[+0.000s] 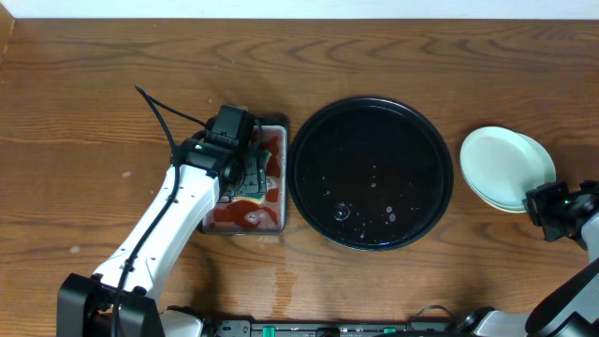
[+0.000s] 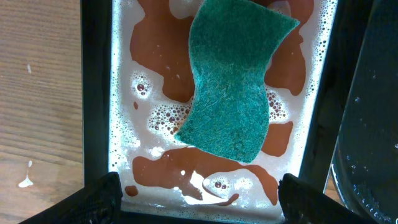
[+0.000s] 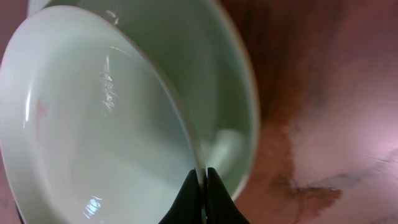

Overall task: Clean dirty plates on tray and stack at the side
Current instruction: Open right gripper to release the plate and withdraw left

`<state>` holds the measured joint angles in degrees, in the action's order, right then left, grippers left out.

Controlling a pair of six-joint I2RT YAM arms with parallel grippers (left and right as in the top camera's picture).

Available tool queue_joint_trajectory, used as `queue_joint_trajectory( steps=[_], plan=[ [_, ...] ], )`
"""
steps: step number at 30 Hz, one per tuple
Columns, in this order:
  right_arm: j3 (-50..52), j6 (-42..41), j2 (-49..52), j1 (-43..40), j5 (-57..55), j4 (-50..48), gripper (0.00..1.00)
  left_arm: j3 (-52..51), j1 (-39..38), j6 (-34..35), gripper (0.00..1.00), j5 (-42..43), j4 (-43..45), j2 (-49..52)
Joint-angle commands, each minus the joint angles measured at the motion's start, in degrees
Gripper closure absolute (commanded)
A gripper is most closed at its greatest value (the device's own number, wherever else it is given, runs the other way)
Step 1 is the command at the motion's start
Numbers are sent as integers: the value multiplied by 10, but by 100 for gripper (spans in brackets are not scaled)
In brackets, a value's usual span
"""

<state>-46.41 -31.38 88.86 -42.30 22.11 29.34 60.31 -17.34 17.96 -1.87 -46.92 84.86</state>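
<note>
Right, looking down from overhead: the round black tray [image 1: 372, 173] sits right of centre in the frame, glossy, with beads of water scattered across its floor. The plates [image 1: 501, 161] are off it, stacked on the wooden table [image 1: 94, 94] at the right edge of the frame, just beside the tray's rim but not touching it. I can make out two pale ones, one lying a little askew on the other.

Over on the left of the tray, the left arm hangs above a small rectangular black pan [image 1: 278, 192]. From the left wrist view it's full of reddish liquid and white foam, and a green sponge [image 2: 239, 87] lies in it, upper centre of the frame, slightly curled. The left gripper [image 2: 202, 198] is spread wide, one finger in each bottom corner, both clear of the sponge. It's holding nothing.

Now the right gripper [image 3: 202, 190], lower right in the overhead shot, right up against the edge of the stack. Its fingers are pressed together, and from the wrist view the upper plate's rim runs straight down to the tips. Whether that rim is nipped between them, I can't tell. There's a faint pink mark on the left of the upper plate.
</note>
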Motion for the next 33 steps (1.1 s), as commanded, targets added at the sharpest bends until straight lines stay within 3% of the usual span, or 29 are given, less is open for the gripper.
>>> queue_joint_trajectory(
  steps=[1,3,7,11,15,20,28,31,33],
  plan=[
    [3,-20,-11,-9,17,-2,99,-5,3,-2,18,-3,-2,3],
    [3,-20,-11,-9,18,-2,94,-5,3,-2,18,-3,-2,3],
    [3,-20,-11,-8,18,-2,57,-5,3,-2,18,-3,-2,3],
    [3,-20,-11,-4,33,-2,43,-5,3,-2,19,-3,-2,3],
    [3,8,-11,14,88,-18,21,-5,3,-2,19,-3,-2,3],
    [3,20,-11,54,128,-30,17,-5,3,-2,19,-3,-2,3],
    [3,42,-11,141,133,5,19,-5,3,-2,19,-3,-2,3],
    [3,42,-11,162,124,19,30,-5,3,-2,19,-3,-2,3],
    [3,42,-11,171,124,19,31,-5,3,-2,19,-3,-2,3]
  ],
)
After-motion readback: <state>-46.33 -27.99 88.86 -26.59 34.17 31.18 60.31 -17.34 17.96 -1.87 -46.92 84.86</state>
